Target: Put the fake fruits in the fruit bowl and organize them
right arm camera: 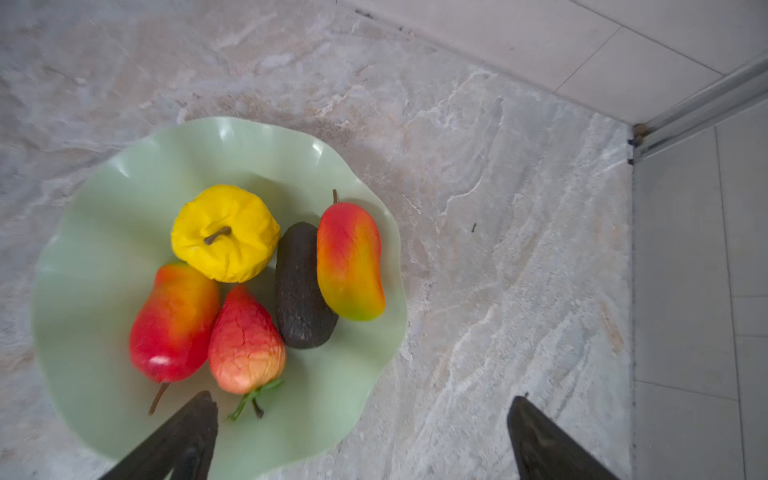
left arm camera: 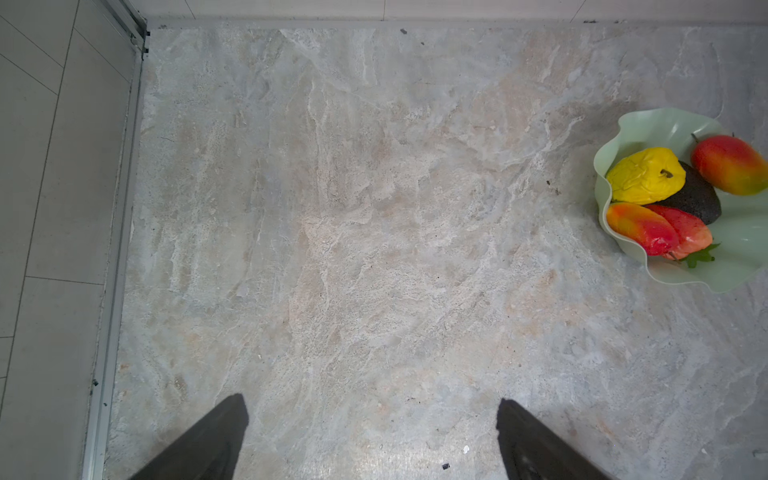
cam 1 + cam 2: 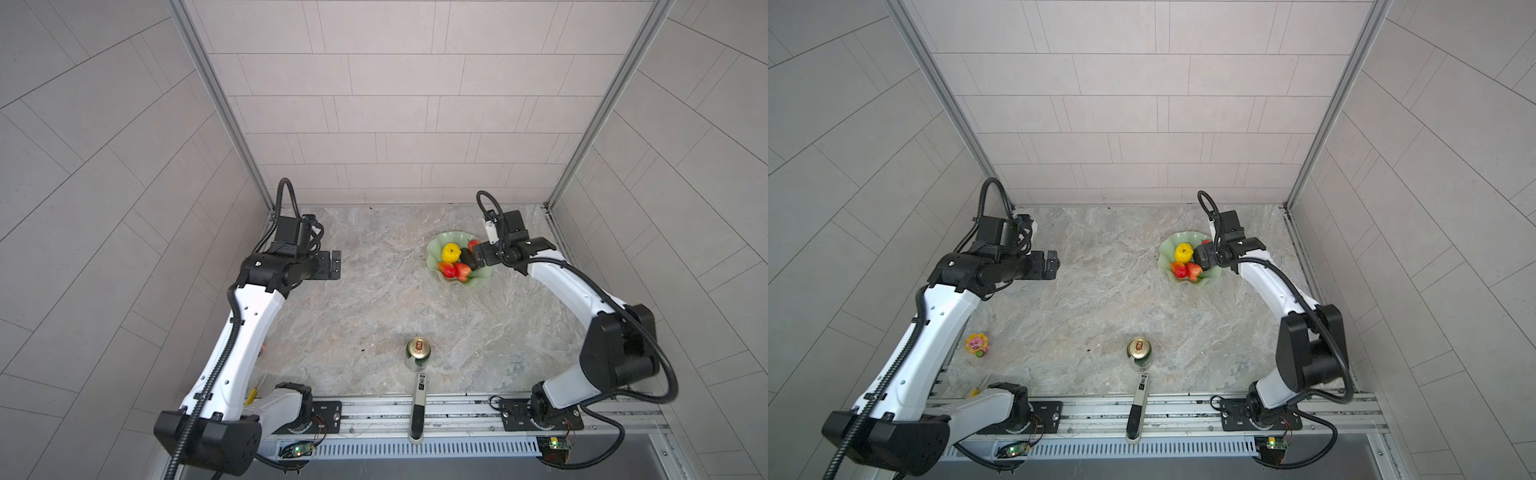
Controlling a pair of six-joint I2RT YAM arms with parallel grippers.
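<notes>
Fruit bowl (image 1: 104, 216) — a shallow, glossy dish of pale mint green with a wavy, ruffled rim — sits on the marbled worktop (image 3: 374, 299) in its far right part, and all five fake fruits lie in it. The right hand (image 1: 361, 405) hangs over the bowl's right edge with its fingers spread wide and nothing between them, one finger above the dish and the other above the stone beyond the rim. The left hand (image 2: 370, 402) is also open and empty, over bare worktop well apart from the bowl. One red-orange-yellow mango (image 1: 349, 262) lies near the rim, its stem end pointing away from the right hand; the dark blackish oval (image 1: 301, 286) lies touching it, the two long axes parallel. The second mango (image 1: 174, 322) and the red strawberry (image 1: 245, 345) lie side by side — touching, stem and green leaves both turned toward the right hand, narrow ends aimed at the lumpy yellow fruit (image 1: 226, 232). That one sits with its short brown stem facing up, just beside the dark oval.
</notes>
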